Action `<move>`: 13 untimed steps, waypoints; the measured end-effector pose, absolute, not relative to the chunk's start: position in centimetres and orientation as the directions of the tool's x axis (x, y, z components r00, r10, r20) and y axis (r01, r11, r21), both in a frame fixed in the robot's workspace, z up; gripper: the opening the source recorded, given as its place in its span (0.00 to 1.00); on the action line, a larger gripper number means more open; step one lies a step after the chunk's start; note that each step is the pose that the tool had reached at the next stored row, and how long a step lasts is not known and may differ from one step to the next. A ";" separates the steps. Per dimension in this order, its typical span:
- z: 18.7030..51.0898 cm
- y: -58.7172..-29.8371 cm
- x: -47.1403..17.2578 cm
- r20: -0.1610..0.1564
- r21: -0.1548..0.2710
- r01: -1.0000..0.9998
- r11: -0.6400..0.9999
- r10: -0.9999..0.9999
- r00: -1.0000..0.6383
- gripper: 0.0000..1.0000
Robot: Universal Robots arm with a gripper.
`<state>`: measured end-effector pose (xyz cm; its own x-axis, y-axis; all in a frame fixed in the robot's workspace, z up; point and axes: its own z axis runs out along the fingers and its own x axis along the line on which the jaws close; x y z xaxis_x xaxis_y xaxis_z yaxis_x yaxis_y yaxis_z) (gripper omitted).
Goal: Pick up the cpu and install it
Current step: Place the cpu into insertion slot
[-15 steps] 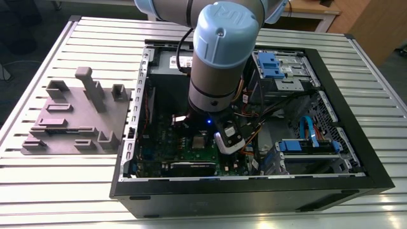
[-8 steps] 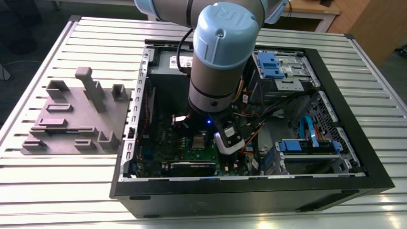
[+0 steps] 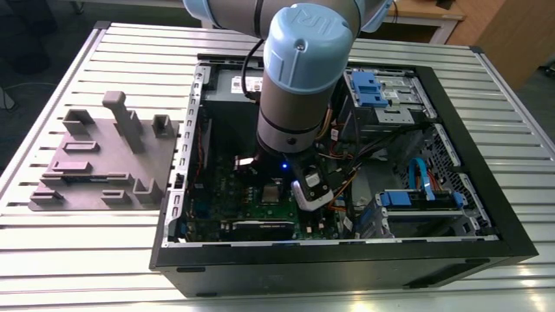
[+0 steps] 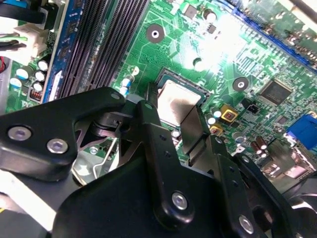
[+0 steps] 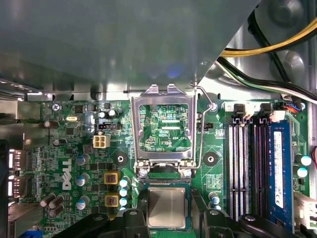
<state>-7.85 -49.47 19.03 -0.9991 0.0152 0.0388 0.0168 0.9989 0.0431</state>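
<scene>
Down inside the open computer case (image 3: pixel 347 263), the gripper (image 4: pixel 173 106) hangs low over the green motherboard (image 5: pixel 74 129). Its black metal sits close on two opposite sides of the cpu (image 4: pixel 174 98). Whether it is clamped on the chip or only set close about it, I cannot tell.

In both wrist views the cpu shows as a flat silver-grey square lying level within the dark frame of the socket (image 4: pixel 171 75), squarely in the gripper's span. In the first wrist view the cpu (image 5: pixel 167 206) lies just ahead of the gripper (image 5: pixel 167 210). The metal load plate (image 5: pixel 134 129) is swung open on the far side of the socket, and green board shows through its window. A thin wire lever (image 5: pixel 200 129) runs along one side of that plate.

Beside the socket run the long black memory slots (image 5: pixel 245 158), and one blue memory stick (image 5: pixel 278 163) is seated at their outer edge. Small capacitors dot the board around the socket. Beyond the open plate a grey power-supply box (image 5: pixel 124 39) overhangs the board, with yellow and black cables (image 5: pixel 277 44) trailing next to it.

In the exterior view the arm (image 3: pixel 299 78) reaches down from above into the middle of the case, and the gripper (image 3: pixel 310 198) is near the board. Blue drive brackets (image 3: pixel 420 198) sit toward the exterior view's right. The case rests on a slatted metal table (image 3: pixel 87 250), and a grey fixture (image 3: pixel 104 162) stands on the table at the exterior view's left, well apart from the case opening.
</scene>
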 end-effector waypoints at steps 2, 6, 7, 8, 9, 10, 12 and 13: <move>19.0 -49.5 -7.9 0.039 0.040 0.017 0.999 0.016 -0.999 0.43; 19.0 -49.5 -7.9 0.039 0.040 0.017 0.999 0.016 -0.999 0.43; 18.9 -49.5 -7.9 0.039 0.040 0.017 0.999 0.016 -0.999 0.43; 18.9 -49.5 -7.9 0.039 0.040 0.017 0.999 0.016 -0.999 0.43; 18.8 -49.5 -7.9 0.039 0.040 0.017 0.999 0.016 -0.999 0.43; 18.8 -49.5 -7.9 0.039 0.040 0.017 0.999 0.016 -0.999 0.43; 18.8 -49.5 -7.9 0.039 0.040 0.017 0.999 0.016 -0.999 0.43; 18.8 -49.5 -7.9 0.039 0.040 0.017 0.999 0.016 -0.999 0.43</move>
<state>-7.86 -49.48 18.80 -0.9991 0.0156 0.0390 0.0172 0.9990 0.0404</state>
